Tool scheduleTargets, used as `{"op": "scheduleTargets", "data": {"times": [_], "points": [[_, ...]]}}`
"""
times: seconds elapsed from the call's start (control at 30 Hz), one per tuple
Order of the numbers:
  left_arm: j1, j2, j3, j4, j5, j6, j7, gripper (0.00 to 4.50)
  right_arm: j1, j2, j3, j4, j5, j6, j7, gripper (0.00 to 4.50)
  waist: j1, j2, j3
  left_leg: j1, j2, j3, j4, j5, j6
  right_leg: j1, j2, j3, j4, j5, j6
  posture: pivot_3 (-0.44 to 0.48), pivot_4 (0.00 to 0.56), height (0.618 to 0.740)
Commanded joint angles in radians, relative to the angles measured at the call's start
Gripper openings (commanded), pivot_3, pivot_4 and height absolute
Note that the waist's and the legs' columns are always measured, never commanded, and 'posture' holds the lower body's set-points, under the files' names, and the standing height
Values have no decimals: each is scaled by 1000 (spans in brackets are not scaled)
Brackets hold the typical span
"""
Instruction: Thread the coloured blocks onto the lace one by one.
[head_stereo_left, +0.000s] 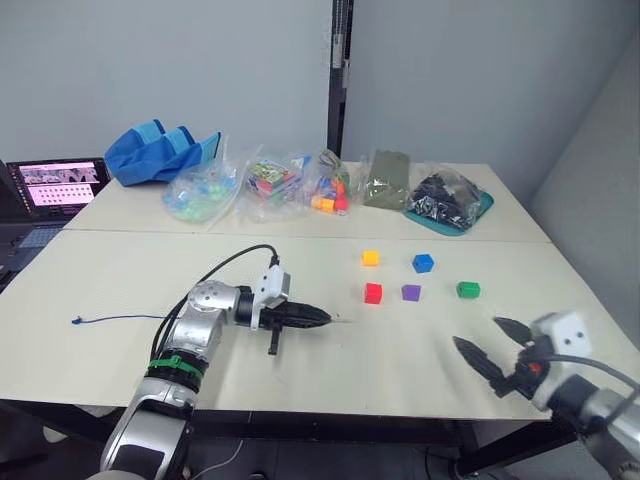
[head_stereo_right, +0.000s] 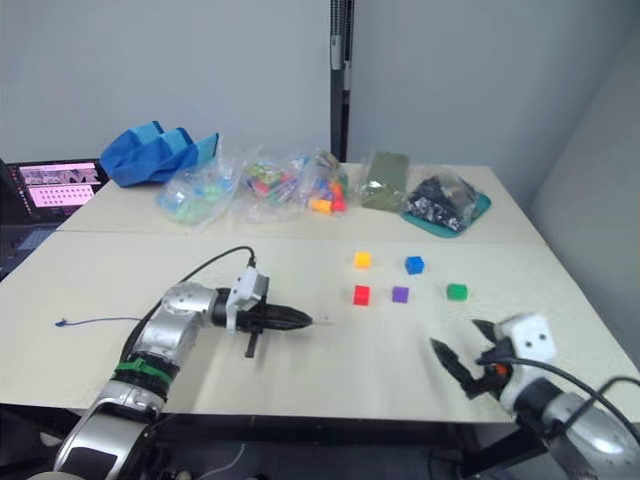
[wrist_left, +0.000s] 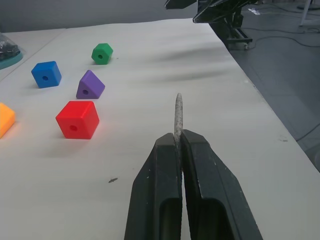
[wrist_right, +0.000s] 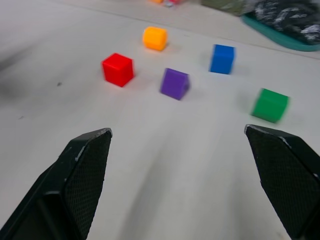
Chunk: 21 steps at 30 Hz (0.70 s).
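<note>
Five blocks lie right of the table's middle: orange (head_stereo_left: 370, 258), blue (head_stereo_left: 423, 263), red (head_stereo_left: 373, 293), purple (head_stereo_left: 411, 292) and green (head_stereo_left: 467, 290). The dark-blue lace (head_stereo_left: 120, 318) trails left along the table to a small knot (head_stereo_left: 76, 321). My left gripper (head_stereo_left: 322, 319) is shut on the lace's stiff pale tip (wrist_left: 178, 112), which sticks out past the fingers and points toward the red block (wrist_left: 77, 119), a short way off. My right gripper (head_stereo_left: 480, 335) hovers open near the front right edge, below the green block (wrist_right: 270, 104), holding nothing.
Along the back of the table stand clear bags of mixed toy pieces (head_stereo_left: 270, 183), a blue cloth bag (head_stereo_left: 160, 150), an olive pouch (head_stereo_left: 386, 177) and a teal tray (head_stereo_left: 478, 211) with black parts. A laptop (head_stereo_left: 55, 185) sits at the far left.
</note>
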Motion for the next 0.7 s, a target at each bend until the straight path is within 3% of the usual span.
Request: {"op": "scheduleTargets", "data": {"times": [0.03,0.27,0.4,0.57,0.7], "points": [[-8,16,10,-35,-17,23,-3,37,48,54,-44,4,-22,-103,-21,4500,-3,0,0,0,0,0,0,0,0,0,0,0,0,0,0,0,150,740],[-6,26,9,-27,-17,22,-4,37,127,147,-31,54,-60,-209,-52,4500,-2,0,0,0,0,0,0,0,0,0,0,0,0,0,0,0,150,740],[-1,31,8,-21,-9,8,4,37,124,135,-20,71,-79,-227,-48,4500,-3,0,0,0,0,0,0,0,0,0,0,0,0,0,0,0,150,740],[17,41,8,-40,-7,7,18,37,-54,57,16,174,-84,-125,-101,4500,-14,0,0,1,0,0,0,0,0,0,0,0,0,0,0,0,150,740],[43,45,14,-74,-1,10,65,37,-251,11,76,360,-166,-128,-158,4500,-12,0,0,0,0,0,-1,0,0,0,0,1,0,0,0,0,150,740]]}}
